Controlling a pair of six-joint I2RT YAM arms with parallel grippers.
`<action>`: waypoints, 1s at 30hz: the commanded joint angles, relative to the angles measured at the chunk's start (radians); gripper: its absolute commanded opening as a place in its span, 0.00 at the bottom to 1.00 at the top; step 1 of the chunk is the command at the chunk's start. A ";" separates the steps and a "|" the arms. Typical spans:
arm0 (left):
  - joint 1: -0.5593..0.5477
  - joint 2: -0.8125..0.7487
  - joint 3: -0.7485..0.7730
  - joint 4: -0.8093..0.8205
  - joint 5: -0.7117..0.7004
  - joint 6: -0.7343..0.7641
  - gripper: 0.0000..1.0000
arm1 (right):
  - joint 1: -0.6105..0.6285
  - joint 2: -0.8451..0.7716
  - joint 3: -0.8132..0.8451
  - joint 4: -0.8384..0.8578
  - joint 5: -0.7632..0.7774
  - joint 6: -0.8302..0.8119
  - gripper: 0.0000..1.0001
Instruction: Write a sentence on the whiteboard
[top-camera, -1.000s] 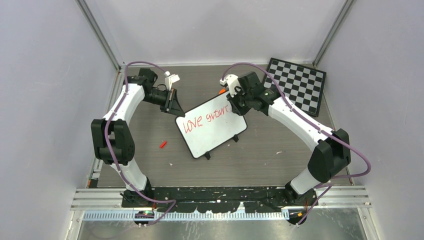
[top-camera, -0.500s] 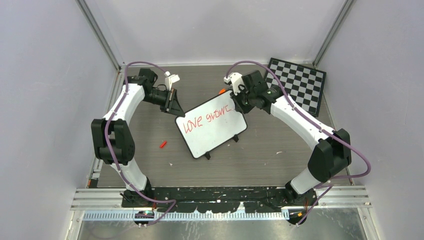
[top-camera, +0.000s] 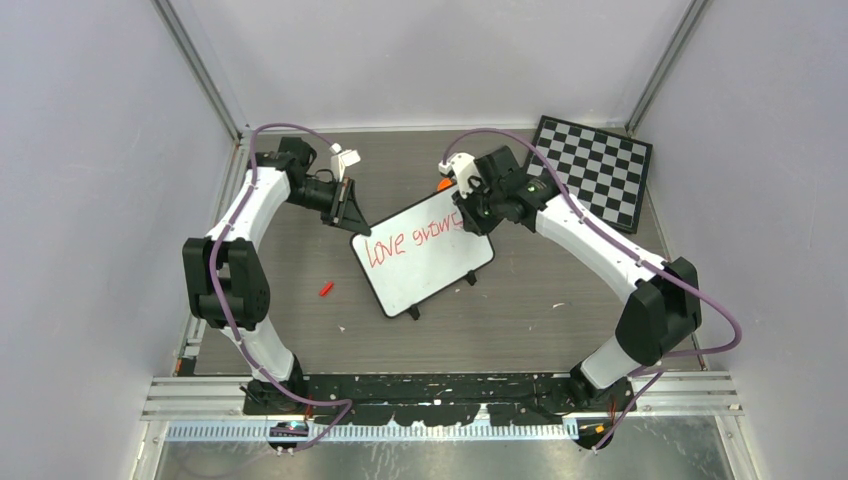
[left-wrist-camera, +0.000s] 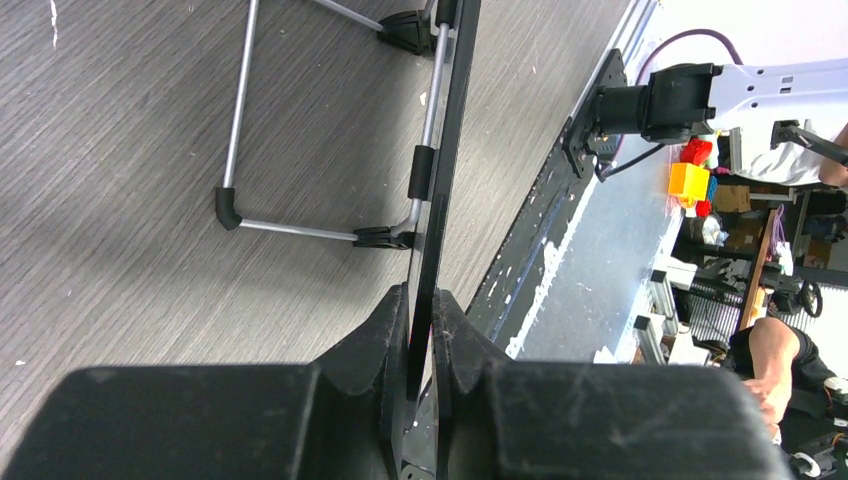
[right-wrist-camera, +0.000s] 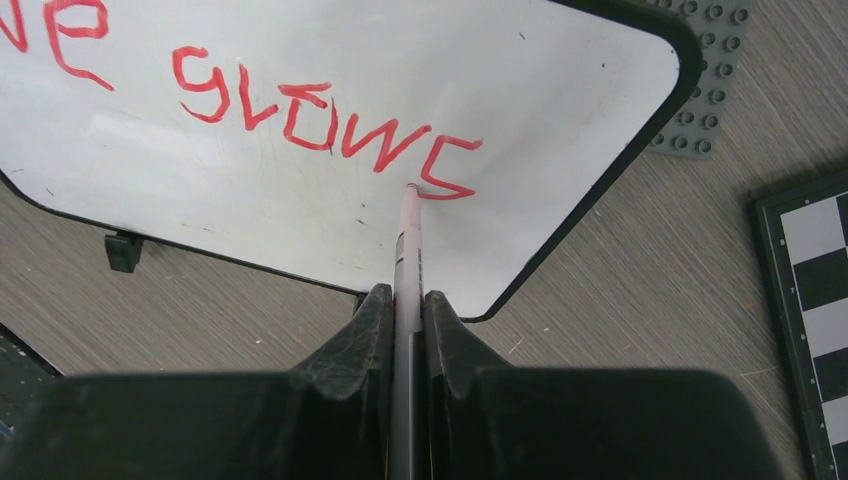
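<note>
The whiteboard (top-camera: 432, 272) lies tilted at mid-table on small black feet. The sentence (top-camera: 410, 238) in red marker reads "love grows" in one line; "grows" (right-wrist-camera: 320, 120) fills the right wrist view. My right gripper (top-camera: 470, 207) (right-wrist-camera: 407, 296) is shut on a thin marker (right-wrist-camera: 407, 250), whose red tip touches the board (right-wrist-camera: 560, 90) at the bottom of the last "s". My left gripper (top-camera: 352, 216) (left-wrist-camera: 420, 296) is shut on the whiteboard's far left rim, and the board shows edge-on (left-wrist-camera: 447, 130) between its fingers.
A black-and-white chessboard (top-camera: 592, 165) lies at the far right. A small red cap (top-camera: 326, 288) rests on the table left of the board. An orange piece (top-camera: 444, 183) and a grey studded plate (right-wrist-camera: 692, 100) sit beyond the board's far corner.
My right gripper with the marker shifted a little to the right and back left over the end of "grows". The left arm and the whiteboard have stayed in place.
</note>
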 joint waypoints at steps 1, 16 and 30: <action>-0.010 0.013 0.020 0.048 -0.054 -0.002 0.00 | 0.012 -0.035 0.061 0.000 -0.057 0.020 0.00; 0.009 -0.069 0.037 -0.024 -0.074 0.029 0.57 | 0.104 -0.138 -0.015 -0.084 -0.160 0.065 0.00; 0.003 -0.100 -0.083 0.032 -0.091 0.028 0.59 | 0.217 -0.123 -0.154 0.157 -0.166 0.157 0.00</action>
